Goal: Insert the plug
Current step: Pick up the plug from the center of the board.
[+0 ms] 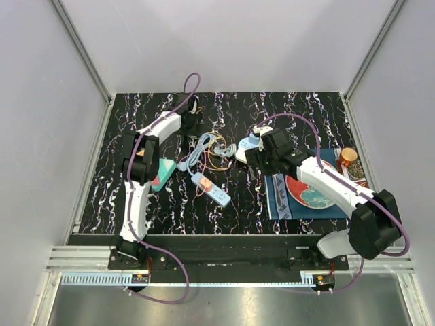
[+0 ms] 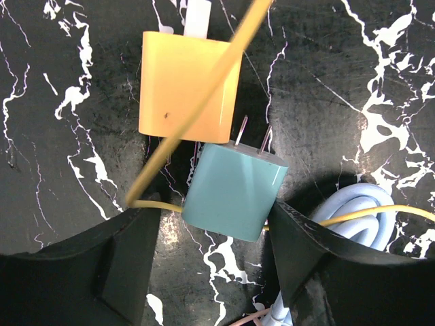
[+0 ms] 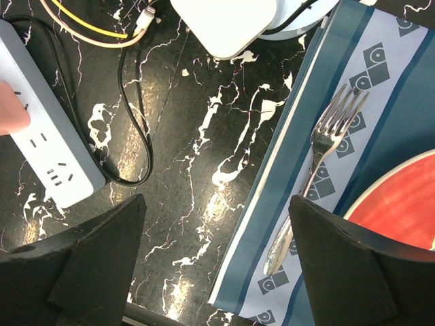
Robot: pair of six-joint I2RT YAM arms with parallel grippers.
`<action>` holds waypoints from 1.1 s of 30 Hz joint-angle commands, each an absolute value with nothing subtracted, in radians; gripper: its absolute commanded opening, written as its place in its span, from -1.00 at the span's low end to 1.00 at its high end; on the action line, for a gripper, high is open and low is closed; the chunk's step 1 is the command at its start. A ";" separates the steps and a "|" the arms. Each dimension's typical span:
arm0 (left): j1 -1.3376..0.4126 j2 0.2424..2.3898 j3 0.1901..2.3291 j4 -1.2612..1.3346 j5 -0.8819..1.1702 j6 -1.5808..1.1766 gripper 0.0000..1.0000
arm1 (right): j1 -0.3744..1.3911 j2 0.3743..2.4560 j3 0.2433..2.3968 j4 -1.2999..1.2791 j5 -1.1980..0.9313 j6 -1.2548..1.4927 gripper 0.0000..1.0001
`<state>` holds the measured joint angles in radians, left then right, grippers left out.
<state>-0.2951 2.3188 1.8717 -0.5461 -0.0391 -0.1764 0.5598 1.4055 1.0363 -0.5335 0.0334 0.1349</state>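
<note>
Between the parted, unclamped fingers of the left gripper we found the teal plug, touching an orange charger. We judged that closing could snag the yellow cable running past both and drag the charger. The right gripper hung released near the power strip.

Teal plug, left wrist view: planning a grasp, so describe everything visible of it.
The teal plug is a rounded, smooth plastic block with two metal prongs pointing up the view. It lies flat on the black marbled table, abutting an orange charger, between the left gripper's open fingers. A yellow cable seems to run beneath it.
</note>
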 commanded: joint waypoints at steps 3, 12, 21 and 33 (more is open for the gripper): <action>-0.290 2.313 1.916 -0.542 0.023 -0.150 0.18 | 0.549 1.402 1.031 -0.495 0.018 0.124 0.81; -0.291 2.215 1.835 -0.517 0.069 -0.141 -0.17 | 0.551 1.391 1.026 -0.495 0.003 0.124 0.80; -0.291 2.011 1.551 -0.476 0.003 -0.236 -0.22 | 0.551 1.390 1.026 -0.494 -0.026 0.120 0.80; -0.291 1.919 1.361 -0.446 -0.038 -0.293 -0.03 | 0.551 1.402 1.017 -0.485 -0.060 0.117 0.80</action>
<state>-0.2951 1.9747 1.3918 -0.4534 -0.0254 -0.2668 0.5560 1.4059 1.0256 -0.5190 -0.0345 0.1291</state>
